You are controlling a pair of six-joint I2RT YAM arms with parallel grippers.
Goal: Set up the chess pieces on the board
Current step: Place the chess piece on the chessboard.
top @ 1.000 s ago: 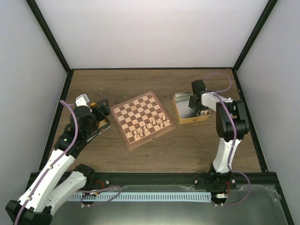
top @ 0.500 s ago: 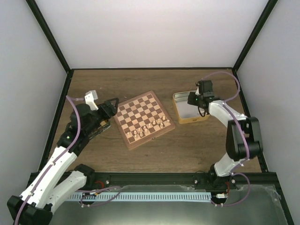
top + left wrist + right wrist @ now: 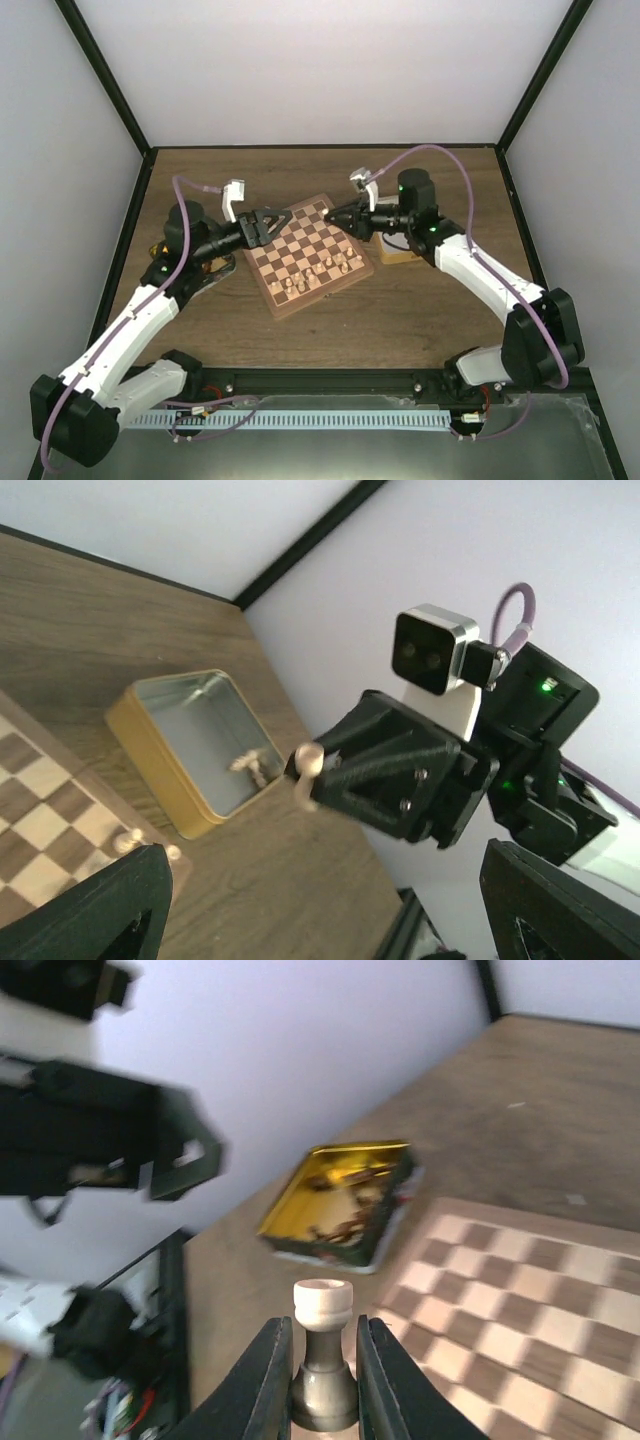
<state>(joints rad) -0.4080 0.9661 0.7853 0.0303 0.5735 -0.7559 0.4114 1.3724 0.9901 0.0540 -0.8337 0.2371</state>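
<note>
the right pincer [image 3: 323,1392] is pinching a pale piece [image 3: 322,1350] by its base, hanging over the far right edge of the board [image 3: 300,245]. the left pincer [image 3: 275,220] is hanging spread wide, gripping nothing, over the board's far left edge, facing the right one. other pale pieces [image 3: 322,272] are standing along the board's near rows. a gold tin [image 3: 185,742] is sitting on the surface [image 3: 420,310] just beside the board, one pale piece lying inside.
</note>
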